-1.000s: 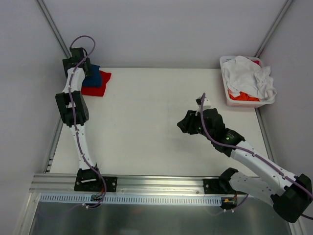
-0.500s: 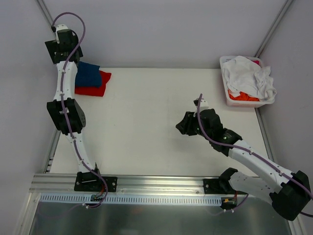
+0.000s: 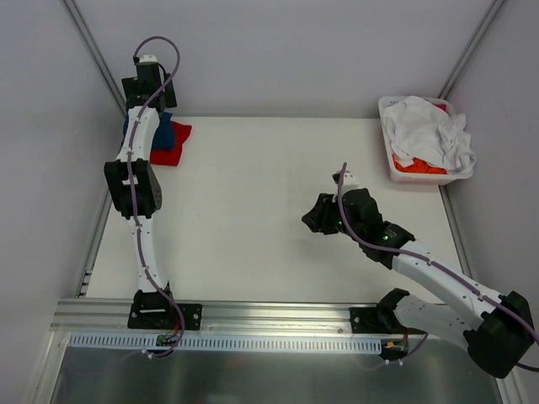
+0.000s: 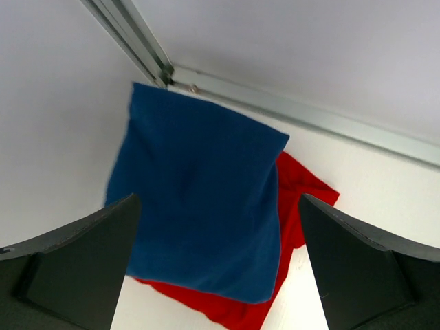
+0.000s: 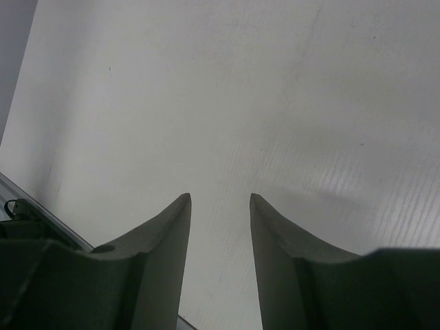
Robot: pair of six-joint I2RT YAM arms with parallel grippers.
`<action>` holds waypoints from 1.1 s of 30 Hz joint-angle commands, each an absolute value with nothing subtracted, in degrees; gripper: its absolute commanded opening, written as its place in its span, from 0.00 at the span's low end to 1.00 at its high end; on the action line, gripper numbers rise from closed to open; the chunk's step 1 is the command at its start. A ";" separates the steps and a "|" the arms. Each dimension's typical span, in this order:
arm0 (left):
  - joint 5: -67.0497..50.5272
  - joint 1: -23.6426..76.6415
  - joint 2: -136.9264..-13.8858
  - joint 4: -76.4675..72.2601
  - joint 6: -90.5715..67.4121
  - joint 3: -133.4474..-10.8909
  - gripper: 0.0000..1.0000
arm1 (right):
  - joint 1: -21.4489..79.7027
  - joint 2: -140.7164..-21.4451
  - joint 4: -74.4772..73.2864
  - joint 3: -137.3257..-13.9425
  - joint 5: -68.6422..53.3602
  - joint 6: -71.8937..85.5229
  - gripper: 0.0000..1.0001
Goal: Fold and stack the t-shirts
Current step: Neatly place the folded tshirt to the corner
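Top view looks down from behind on the whole table (image 3: 253,194); left wrist view hangs over the blue tee (image 4: 199,206), upper left overhead; right wrist view faces the table closely.

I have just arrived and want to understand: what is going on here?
A robot is folding and stacking t-shirts. A folded blue shirt lies on a red shirt in the far left corner of the table. The left gripper hovers above them, open and empty. The right gripper is open over bare table, holding nothing. A white shirt and an orange shirt lie crumpled in a bin at the far right.
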State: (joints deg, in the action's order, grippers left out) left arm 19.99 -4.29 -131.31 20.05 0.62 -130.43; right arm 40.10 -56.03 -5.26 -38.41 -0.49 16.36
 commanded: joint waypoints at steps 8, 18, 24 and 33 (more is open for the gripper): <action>18.81 -8.78 -137.55 20.48 -3.95 -133.78 0.99 | 39.73 -56.51 -2.73 -38.06 -1.58 17.31 0.43; 13.01 -14.32 -140.27 25.75 -11.33 -130.61 0.99 | 39.73 -56.87 -2.02 -38.41 -2.20 18.90 0.43; 6.78 -14.85 -141.76 27.94 -13.53 -130.86 0.99 | 39.73 -55.99 -2.02 -38.32 -2.46 19.51 0.43; -3.07 -16.52 -142.47 32.08 -21.35 -128.50 0.99 | 39.73 -53.44 -2.20 -38.32 -2.37 20.74 0.43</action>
State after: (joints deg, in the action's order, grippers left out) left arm 3.88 -15.88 -141.91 27.51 -16.84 -130.10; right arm 39.99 -55.61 -4.51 -37.87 -1.83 19.38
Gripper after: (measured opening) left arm 0.990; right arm 0.429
